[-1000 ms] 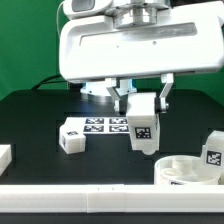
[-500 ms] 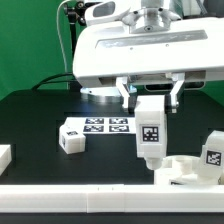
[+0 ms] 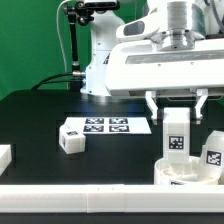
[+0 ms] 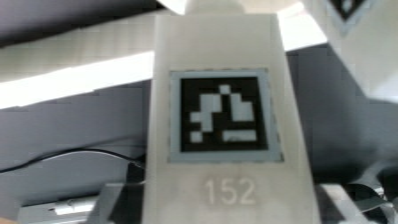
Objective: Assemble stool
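Observation:
My gripper point(image 3: 177, 108) is shut on a chunky white stool leg point(image 3: 177, 133) that hangs upright with a marker tag facing the camera. The leg's lower end sits just above the round white seat disc point(image 3: 168, 173) at the exterior view's front right. A second leg point(image 3: 213, 150) stands at the disc's right edge. A third leg point(image 3: 72, 138) lies left of centre on the black table. In the wrist view the held leg point(image 4: 226, 110) fills the frame and its tag shows, with a finger point(image 4: 118, 196) pressed against each side at the gripper point(image 4: 228, 200).
The marker board point(image 3: 112, 125) lies flat mid-table behind the lying leg. A plain white block point(image 3: 4, 155) sits at the exterior view's left edge. A white rail point(image 3: 80, 196) runs along the front. The arm's base point(image 3: 100, 60) stands at the back.
The arm has carried the held leg toward the exterior view's right, from beside the marker board to over the seat disc. The grip has not changed.

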{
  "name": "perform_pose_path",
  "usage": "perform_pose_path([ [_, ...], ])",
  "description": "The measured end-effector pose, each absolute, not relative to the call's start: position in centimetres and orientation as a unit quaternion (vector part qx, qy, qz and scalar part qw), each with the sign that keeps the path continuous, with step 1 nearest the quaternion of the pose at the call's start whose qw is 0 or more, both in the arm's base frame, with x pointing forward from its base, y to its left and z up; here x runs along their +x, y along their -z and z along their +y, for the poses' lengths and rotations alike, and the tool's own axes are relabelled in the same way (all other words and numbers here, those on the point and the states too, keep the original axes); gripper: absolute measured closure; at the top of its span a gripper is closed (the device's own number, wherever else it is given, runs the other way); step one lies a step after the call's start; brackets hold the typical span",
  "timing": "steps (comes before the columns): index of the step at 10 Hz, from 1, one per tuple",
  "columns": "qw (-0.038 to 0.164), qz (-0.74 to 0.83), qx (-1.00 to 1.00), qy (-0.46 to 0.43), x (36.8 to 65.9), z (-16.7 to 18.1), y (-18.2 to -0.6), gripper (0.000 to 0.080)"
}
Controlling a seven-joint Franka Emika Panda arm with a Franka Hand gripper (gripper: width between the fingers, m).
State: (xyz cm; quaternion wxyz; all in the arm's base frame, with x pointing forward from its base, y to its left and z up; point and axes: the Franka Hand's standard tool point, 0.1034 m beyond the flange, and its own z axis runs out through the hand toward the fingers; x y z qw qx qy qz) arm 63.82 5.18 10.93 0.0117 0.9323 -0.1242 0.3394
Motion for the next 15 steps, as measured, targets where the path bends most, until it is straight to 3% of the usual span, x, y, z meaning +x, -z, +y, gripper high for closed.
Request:
perform_pose_path([
  [7,0.021,-0.102,0.937,-0.335,63.8,4.57,-11.42,0.0462],
  [11,0.022,-0.099,0.937,-0.333,63.8,4.83,-10.8,0.0462],
  [13,0.02,-0.1,0.934,-0.343,64.43,4.96,-11.54,0.0462],
  [15,0.023,-0.097,0.936,-0.338,63.85,5.13,-10.67,0.0462],
])
